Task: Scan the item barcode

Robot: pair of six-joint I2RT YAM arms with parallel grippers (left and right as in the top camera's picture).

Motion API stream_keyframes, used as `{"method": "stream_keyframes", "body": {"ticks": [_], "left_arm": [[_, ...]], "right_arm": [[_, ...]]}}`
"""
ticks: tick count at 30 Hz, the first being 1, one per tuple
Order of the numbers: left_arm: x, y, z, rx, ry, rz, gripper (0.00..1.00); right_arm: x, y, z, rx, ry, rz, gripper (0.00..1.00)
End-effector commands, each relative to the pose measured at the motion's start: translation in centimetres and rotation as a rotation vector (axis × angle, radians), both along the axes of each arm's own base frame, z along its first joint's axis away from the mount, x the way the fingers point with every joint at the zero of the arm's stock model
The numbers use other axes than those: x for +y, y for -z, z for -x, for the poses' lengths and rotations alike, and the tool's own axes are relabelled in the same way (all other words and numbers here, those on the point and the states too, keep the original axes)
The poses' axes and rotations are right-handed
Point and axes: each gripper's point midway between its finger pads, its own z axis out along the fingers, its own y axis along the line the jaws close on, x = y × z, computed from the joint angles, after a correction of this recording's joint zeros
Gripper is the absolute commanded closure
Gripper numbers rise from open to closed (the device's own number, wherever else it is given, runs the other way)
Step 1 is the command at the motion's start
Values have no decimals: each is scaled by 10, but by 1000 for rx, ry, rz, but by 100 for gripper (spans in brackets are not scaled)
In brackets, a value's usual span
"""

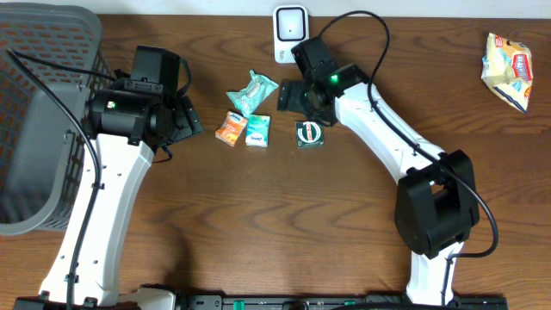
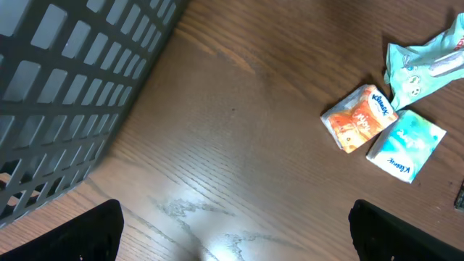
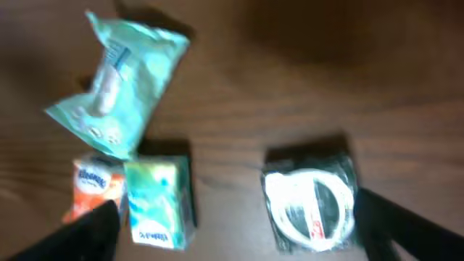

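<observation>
The right gripper hangs released and empty, jaws wide. It sits low over the middle of the table, with the dark square packet lying flat just at its 5 o'clock. In the right wrist view that packet lies between the spread fingertips and touches neither. I judge the step to be the pick-up of an item for scanning, nothing being gripped yet.

The next move calls for the jaws to drop around the packet, close on its edges, and carry it to the white barcode scanner at the table's 12 o'clock, code side turned to the scanner's window.

The left gripper is also open and holds nothing. It is near the grey basket, which fills the 9 o'clock side.

"Kleenex" reads on the orange tissue pack and the teal tissue pack, which touch side by side. The mint pouch at their 12 o'clock has print too blurred to read. The dark packet shows a white ring and a red mark, illegible. The snack bag at 2 o'clock is too small to read.
</observation>
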Motion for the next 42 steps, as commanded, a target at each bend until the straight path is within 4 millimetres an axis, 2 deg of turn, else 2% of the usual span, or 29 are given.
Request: {"method": "stream_keyframes", "body": {"ticks": [1,2,4,5,8,11,13,15,18,22,25,29,32,38,40,42], "left_arm": [[4,1,1,5,-17,-11,2],[4,1,1,5,-17,-11,2],[4,1,1,5,-17,-11,2],[4,1,1,5,-17,-11,2],[4,1,1,5,-17,-11,3],[4,1,1,5,-17,-11,2],[4,1,1,5,-17,-11,3],[4,1,1,5,-17,-11,2],[4,1,1,5,-17,-11,2],[4,1,1,5,-17,-11,2],[4,1,1,5,-17,-11,2],[4,1,1,5,-17,-11,2],[4,1,1,5,-17,-11,2],[4,1,1,5,-17,-11,2],[4,1,1,5,-17,-11,2],[4,1,1,5,-17,-11,2]], "right_arm": [[-1,2,-17,-18,122,-48,1],[6,3,-29,-62,104,-69,31],[16,1,-42,-133,42,-69,49],[19,1,-48,-170,6,-56,52],[20,7,-55,-196,-22,-37,98],[14,23,-53,-176,-10,11,99],[10,39,-51,-150,-5,55,99],[4,67,-42,-83,-14,98,99],[0,84,-34,-33,-44,131,99],[0,92,-13,28,-129,187,99],[-11,96,12,129,-143,233,99],[-5,86,39,205,-317,197,99],[5,65,58,227,-459,133,99],[-4,23,86,256,-497,134,99],[-8,21,99,303,-505,148,99],[-18,28,120,388,-515,197,99]]}}
